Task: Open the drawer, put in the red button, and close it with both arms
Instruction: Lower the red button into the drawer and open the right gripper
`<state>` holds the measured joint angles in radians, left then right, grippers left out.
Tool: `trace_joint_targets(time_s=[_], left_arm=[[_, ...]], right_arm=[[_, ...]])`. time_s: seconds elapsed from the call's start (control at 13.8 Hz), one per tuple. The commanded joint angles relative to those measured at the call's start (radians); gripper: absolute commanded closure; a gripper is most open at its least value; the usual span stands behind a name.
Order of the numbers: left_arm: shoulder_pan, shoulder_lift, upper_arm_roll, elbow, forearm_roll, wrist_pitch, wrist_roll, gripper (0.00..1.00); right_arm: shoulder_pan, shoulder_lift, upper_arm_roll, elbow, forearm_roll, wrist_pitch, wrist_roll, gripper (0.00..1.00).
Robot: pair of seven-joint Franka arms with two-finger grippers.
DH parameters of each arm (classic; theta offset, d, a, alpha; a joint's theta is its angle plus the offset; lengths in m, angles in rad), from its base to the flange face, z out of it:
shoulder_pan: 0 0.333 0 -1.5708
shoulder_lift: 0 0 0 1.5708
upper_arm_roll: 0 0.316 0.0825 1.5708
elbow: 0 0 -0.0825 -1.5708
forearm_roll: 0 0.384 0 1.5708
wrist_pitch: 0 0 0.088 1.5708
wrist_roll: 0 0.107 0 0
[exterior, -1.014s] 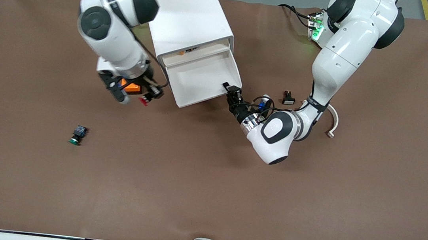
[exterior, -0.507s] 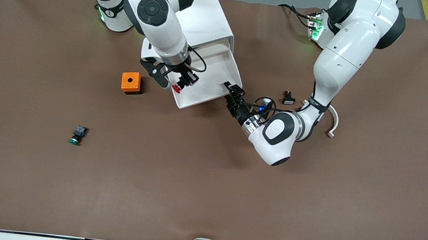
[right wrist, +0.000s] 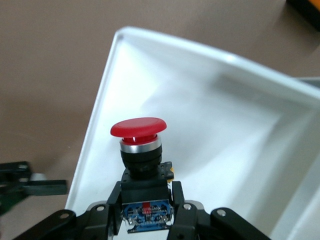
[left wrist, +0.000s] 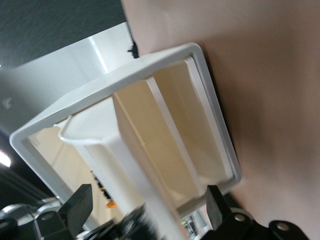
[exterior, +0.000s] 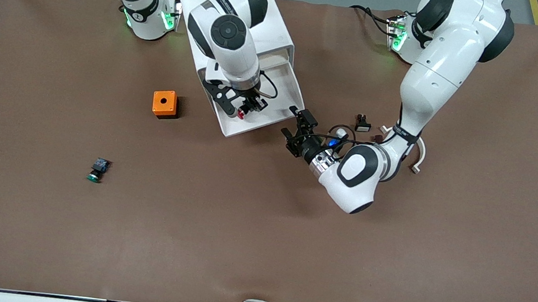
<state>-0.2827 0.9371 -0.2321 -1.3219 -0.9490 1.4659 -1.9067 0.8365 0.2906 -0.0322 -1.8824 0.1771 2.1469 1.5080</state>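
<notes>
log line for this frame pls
phase: place | right gripper: shut on red button, over open drawer | left gripper: open, beside drawer's front corner | drawer: holds nothing yet

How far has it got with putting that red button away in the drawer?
Done: the drawer is pulled open. In hand: the right end effector holds the red button over the open drawer, not yet released. The left end effector is open beside the drawer's front corner. Left: drop the button, push the drawer shut.

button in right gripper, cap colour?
Red cap on the red button, held by the right gripper over the drawer; clearest in right wrist view.
</notes>
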Motion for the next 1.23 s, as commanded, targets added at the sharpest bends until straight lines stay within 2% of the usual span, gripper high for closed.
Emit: trace_joint_targets(time_s=[0.0,0.22,0.43,0.51,0.58,0.87,0.94,1.16], left_arm=[[0.036,-0.053,-0.007,0.007,0.002,0.002,0.139,0.00],[0.053,-0.101,-0.003,0.027,0.082,0.002,0.312,0.00],[0.040,-0.170,-0.006,0.027,0.241,0.017,0.550,0.00],[0.030,-0.191,-0.004,0.026,0.284,0.040,0.628,0.00],[0.016,-0.211,0.002,0.026,0.339,0.078,0.693,0.00],[-0.068,-0.291,0.005,0.018,0.592,0.264,0.746,0.00],[-0.093,-0.294,0.007,0.018,0.657,0.295,0.746,0.00],[-0.150,-0.287,0.005,0.018,0.817,0.376,0.733,0.00]], right_arm=[[0.033,0.002,-0.012,0.002,0.001,-0.001,0.043,1.00],[0.059,0.002,-0.012,0.000,0.002,-0.010,0.084,1.00],[0.081,0.001,-0.012,0.003,0.002,-0.009,0.107,1.00],[0.081,0.001,-0.011,0.008,0.007,-0.009,0.109,0.61],[0.084,-0.001,-0.012,0.009,0.009,-0.009,0.115,0.01],[0.084,-0.010,-0.018,0.052,-0.026,-0.054,0.069,0.00],[0.078,-0.008,-0.021,0.104,-0.065,-0.127,0.010,0.00],[-0.020,-0.007,-0.023,0.268,-0.074,-0.332,-0.174,0.00]])
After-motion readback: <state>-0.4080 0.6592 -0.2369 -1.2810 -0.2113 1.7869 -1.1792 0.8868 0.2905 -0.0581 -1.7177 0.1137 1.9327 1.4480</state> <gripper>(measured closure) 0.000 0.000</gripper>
